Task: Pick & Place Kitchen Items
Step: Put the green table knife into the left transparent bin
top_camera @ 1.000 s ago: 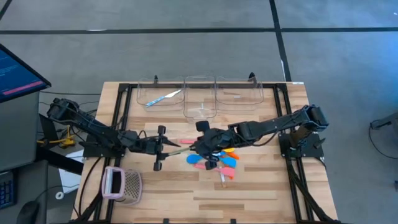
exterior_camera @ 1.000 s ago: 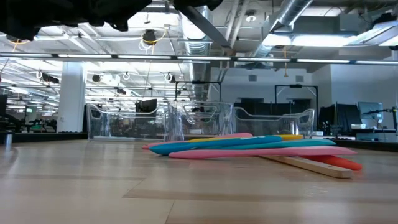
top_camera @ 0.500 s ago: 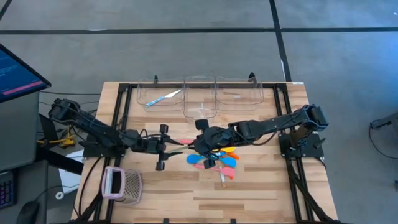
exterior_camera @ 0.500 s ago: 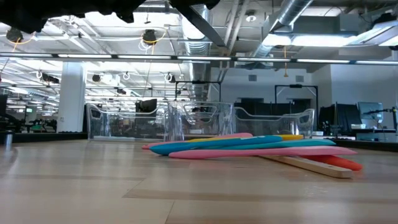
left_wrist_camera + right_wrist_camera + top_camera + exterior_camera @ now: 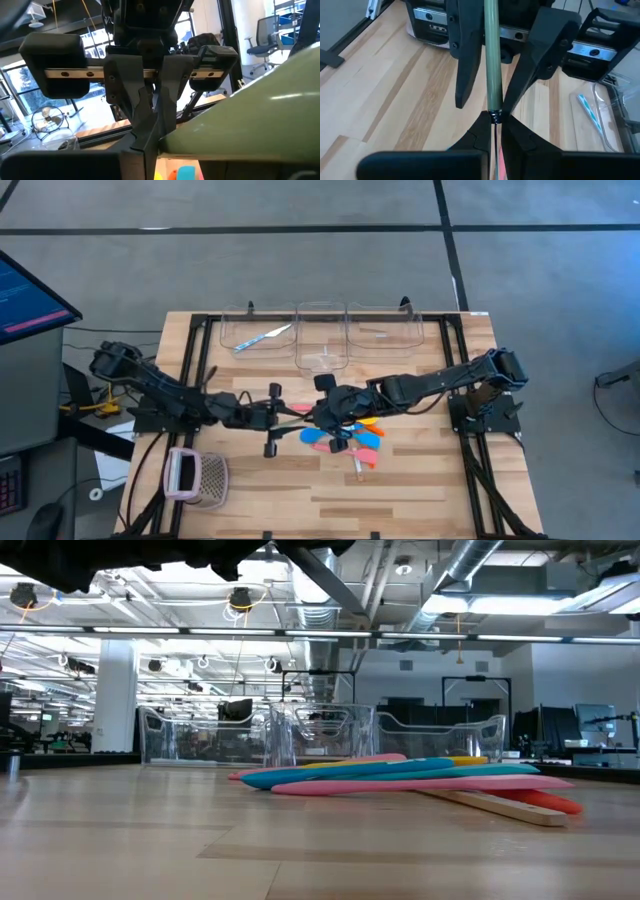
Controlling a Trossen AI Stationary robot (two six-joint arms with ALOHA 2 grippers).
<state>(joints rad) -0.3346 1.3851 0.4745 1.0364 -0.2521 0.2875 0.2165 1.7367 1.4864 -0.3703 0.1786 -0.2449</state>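
From above, the two dark arms meet near the middle of the pale wooden desk [image 5: 420, 480]: the left gripper [image 5: 284, 411] reaches in from the left with its fingers partly open, and the right gripper [image 5: 318, 415] comes from the right to face it. Between them runs a slim pale-green utensil handle [image 5: 298, 410], and just beside the right gripper lies a fanned heap of blue, pink, orange and yellow plastic spoons [image 5: 352, 436]. At the far edge stand three clear plastic bins [image 5: 322, 330], the leftmost holding a teal-handled piece of cutlery [image 5: 262, 337]; a pink-and-white mesh basket [image 5: 197, 477] sits at the near left corner. At desk height, the spoons [image 5: 400, 776] lie stacked flat, with a red-headed wooden-handled spatula [image 5: 510, 804] slanting out beneath them, and the bins [image 5: 320, 735] stand behind; the arms show only as dark shapes overhead. Through the left wrist camera, the pale-green handle [image 5: 250, 120] fills the foreground, its far end pinched between the narrowly closed fingers [image 5: 172, 90] of the right gripper [image 5: 152, 117]. Through the right wrist camera, the same handle [image 5: 491, 55] runs straight out from that gripper's closed fingertips [image 5: 482, 131], passing between the left gripper's two partly open fingers [image 5: 465, 50] without touching either.
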